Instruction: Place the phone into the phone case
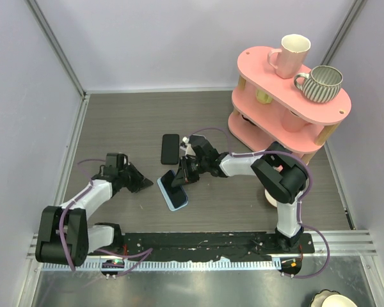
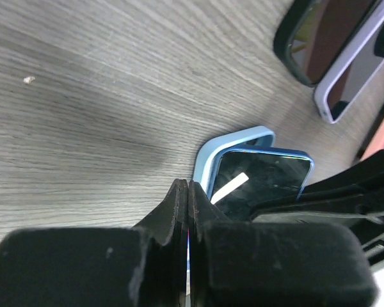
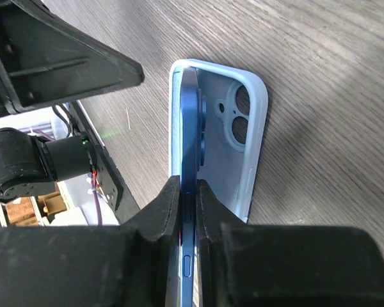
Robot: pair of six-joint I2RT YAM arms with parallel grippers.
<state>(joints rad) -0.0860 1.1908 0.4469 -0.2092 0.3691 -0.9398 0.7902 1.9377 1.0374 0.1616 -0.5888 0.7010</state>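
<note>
**Right hand pinching phone, tilted into the case**

My right hand [image 3: 189,195] is clamped on the blue phone [image 3: 192,121], with one finger on the screen and one on the back. In the right wrist view the phone shows edge-on. It is tilted, not flat. Its camera bump faces the inside of the light blue case [image 3: 240,150], and one long edge runs along the case's left wall.

In the top view the case [image 1: 178,204] lies open side up on the surface [image 1: 115,128], just below frame centre, with the phone [image 1: 172,183] over it.

My left hand [image 1: 144,185] is just left of the case, low at the surface, fingers pressed together with nothing between them. I cannot tell if its tips touch the case.

A black phone [image 1: 170,148] lies just above centre, apart from the rest. A pink shelf [image 1: 262,64] at upper right carries a cream mug [image 1: 290,54] and a striped mug [image 1: 321,84].
</note>
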